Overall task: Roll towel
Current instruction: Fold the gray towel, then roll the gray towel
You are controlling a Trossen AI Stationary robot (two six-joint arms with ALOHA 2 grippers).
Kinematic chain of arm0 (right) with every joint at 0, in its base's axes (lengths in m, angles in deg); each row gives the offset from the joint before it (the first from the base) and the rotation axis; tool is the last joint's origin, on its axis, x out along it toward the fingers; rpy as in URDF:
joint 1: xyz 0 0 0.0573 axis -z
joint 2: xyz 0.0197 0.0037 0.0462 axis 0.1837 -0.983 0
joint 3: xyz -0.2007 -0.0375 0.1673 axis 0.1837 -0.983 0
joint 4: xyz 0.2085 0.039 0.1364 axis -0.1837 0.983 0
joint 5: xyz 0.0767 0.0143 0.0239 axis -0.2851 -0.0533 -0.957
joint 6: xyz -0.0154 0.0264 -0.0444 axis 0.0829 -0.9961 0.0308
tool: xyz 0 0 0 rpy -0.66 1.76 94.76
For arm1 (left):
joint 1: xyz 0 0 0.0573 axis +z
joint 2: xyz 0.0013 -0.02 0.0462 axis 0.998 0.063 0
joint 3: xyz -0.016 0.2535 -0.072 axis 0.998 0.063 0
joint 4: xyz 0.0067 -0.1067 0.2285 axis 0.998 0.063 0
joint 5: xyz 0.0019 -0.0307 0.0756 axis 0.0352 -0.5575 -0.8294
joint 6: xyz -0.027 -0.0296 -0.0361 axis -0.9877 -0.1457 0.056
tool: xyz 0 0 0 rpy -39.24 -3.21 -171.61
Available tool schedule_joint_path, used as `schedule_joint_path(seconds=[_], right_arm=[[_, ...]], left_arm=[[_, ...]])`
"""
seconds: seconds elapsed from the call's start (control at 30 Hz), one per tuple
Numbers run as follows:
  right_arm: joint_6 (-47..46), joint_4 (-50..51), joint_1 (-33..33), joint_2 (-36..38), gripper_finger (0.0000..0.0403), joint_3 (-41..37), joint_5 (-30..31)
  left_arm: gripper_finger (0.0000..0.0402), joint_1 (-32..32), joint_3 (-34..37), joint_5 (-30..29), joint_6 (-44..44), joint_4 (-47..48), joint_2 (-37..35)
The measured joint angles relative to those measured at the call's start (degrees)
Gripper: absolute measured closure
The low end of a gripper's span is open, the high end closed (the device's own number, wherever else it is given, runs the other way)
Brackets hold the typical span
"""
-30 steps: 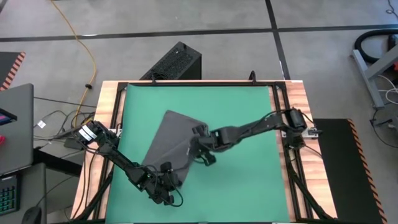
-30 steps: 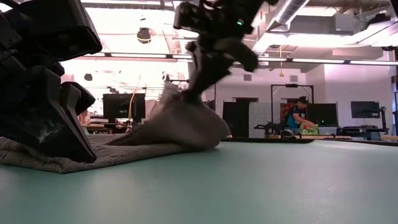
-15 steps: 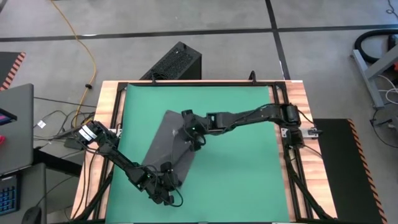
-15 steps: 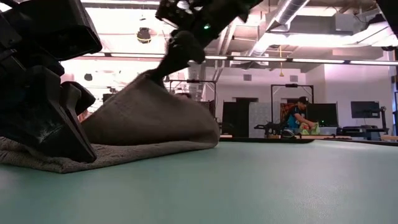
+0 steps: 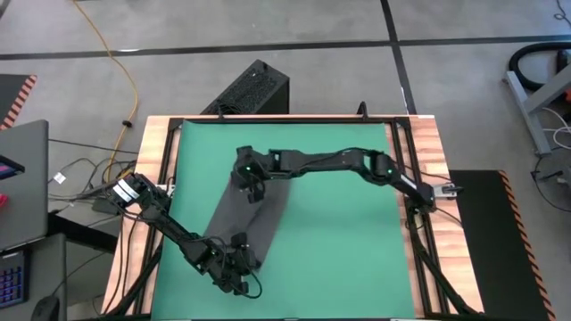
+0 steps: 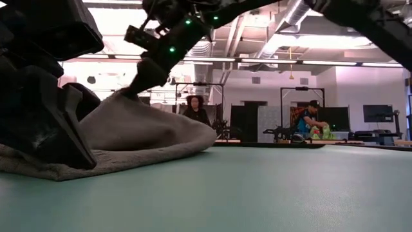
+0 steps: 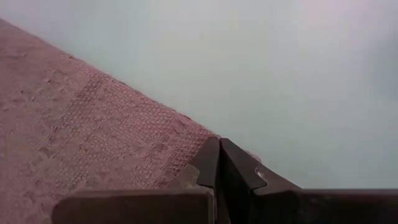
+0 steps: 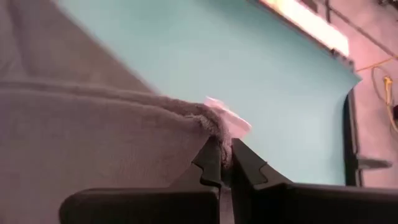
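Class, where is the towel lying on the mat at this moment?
In the high view the towel lies left of the mat's centre, running between the right hand and the left hand.

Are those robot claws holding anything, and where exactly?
Both end effectors touch the towel: the right grips a lifted edge by the white tag, the left rests shut on a near corner.
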State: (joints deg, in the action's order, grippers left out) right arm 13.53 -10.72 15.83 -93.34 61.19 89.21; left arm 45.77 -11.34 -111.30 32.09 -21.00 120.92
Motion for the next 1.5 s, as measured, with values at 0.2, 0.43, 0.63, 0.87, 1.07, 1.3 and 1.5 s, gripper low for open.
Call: schedule_joint_path(seconds=[0.2,0.43,0.63,0.87,1.07,1.3,1.5], right_arm=[[0.5,4.7,3.3,-3.8,0.0380,6.6,-0.7],[-1.8,3.8,5.5,-3.6,0.0380,6.4,-2.2],[-2.0,2.9,5.2,-3.6,0.0380,6.3,-3.9],[-3.2,2.3,5.5,-3.6,0.0291,6.3,-3.9],[-5.0,1.9,5.9,-3.6,0.0186,6.3,-3.7],[-9.5,6.2,5.5,-0.3,0.0153,8.4,-7.0],[-9.1,15.1,3.5,11.9,0.0170,9.2,-14.1]], left_arm=[[0.0401,-0.2,0.0,0.5,1.5,0.0,0.0],[0.0401,-0.3,0.0,0.7,2.2,-0.1,0.0],[0.0401,-0.3,0.0,0.7,2.2,0.0,0.0],[0.0401,-0.3,0.0,0.5,2.2,0.0,0.0],[0.0401,-0.3,0.0,0.4,2.1,-0.1,0.0],[0.0401,-0.4,0.1,-1.3,2.3,1.4,-2.4],[0.0402,0.6,0.3,-6.7,6.9,9.0,-13.9]])
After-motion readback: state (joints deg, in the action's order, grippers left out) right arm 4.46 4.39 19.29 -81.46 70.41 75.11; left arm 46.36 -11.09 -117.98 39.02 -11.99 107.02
